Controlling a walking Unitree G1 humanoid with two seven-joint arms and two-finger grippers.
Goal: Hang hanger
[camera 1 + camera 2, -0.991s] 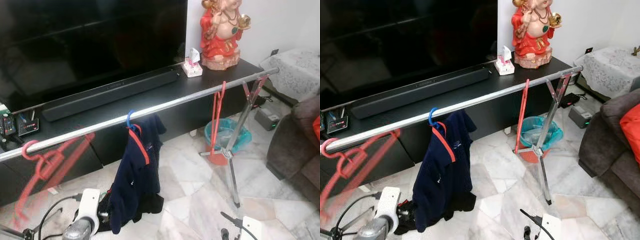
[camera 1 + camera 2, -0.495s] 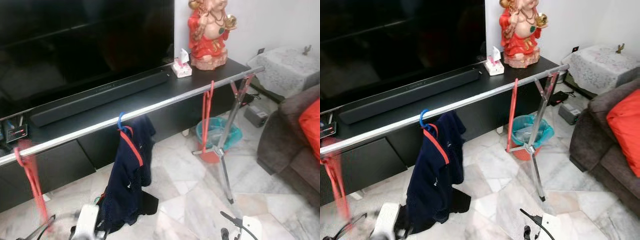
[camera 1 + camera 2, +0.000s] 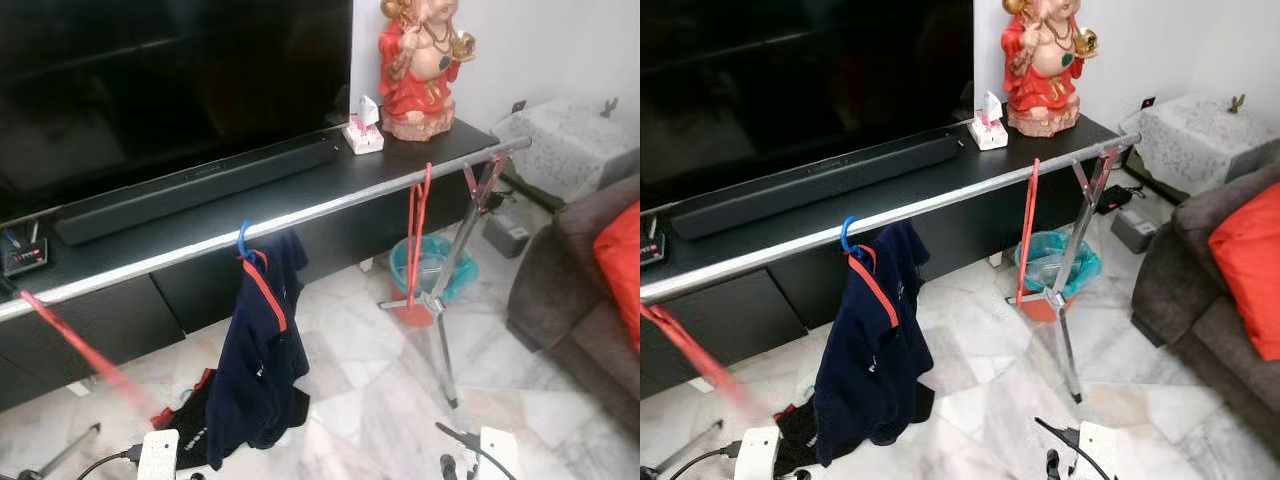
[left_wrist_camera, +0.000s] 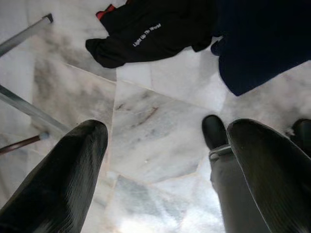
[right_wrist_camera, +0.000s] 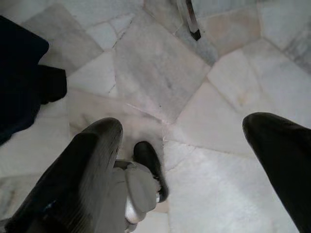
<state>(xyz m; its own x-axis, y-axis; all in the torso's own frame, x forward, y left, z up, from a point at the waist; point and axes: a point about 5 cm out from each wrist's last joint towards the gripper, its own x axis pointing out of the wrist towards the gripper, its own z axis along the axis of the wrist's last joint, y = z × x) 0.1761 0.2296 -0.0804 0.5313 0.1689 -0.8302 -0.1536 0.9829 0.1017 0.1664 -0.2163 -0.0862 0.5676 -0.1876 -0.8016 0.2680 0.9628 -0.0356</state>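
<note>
You see a shiny metal rail [image 3: 330, 205] running from the lower left to the upper right of the head view, resting on a crossed metal stand [image 3: 455, 270] at its right end. At the far left of the frame a thin red hanger [image 3: 70, 345] hangs blurred from the rail, slanting down toward the floor. Near the middle, a dark blue shirt [image 3: 262, 370] with red trim on its collar drapes from a blue hanger. Further right, a second red hanger [image 3: 415, 240] hangs flat and narrow beside the stand.

Behind the rail, a long black counter [image 3: 330, 180] carries a slim black soundbar [image 3: 195, 187], a small tissue box [image 3: 363, 132] and a glossy red and gold statue [image 3: 420, 65]. A big dark screen [image 3: 170, 85] fills the upper left. The floor [image 3: 360, 400] is pale veined marble in irregular slabs, with a black cloth [image 4: 146, 34] crumpled on it.

Both arms hang low at the bottom edge of the frame. Your left gripper [image 4: 165, 160] points at the floor, its ribbed black fingers [image 4: 68, 170] spread apart and holding nothing. Your right gripper [image 5: 194, 165] also faces the marble, fingers [image 5: 87, 160] wide apart and empty.
</note>
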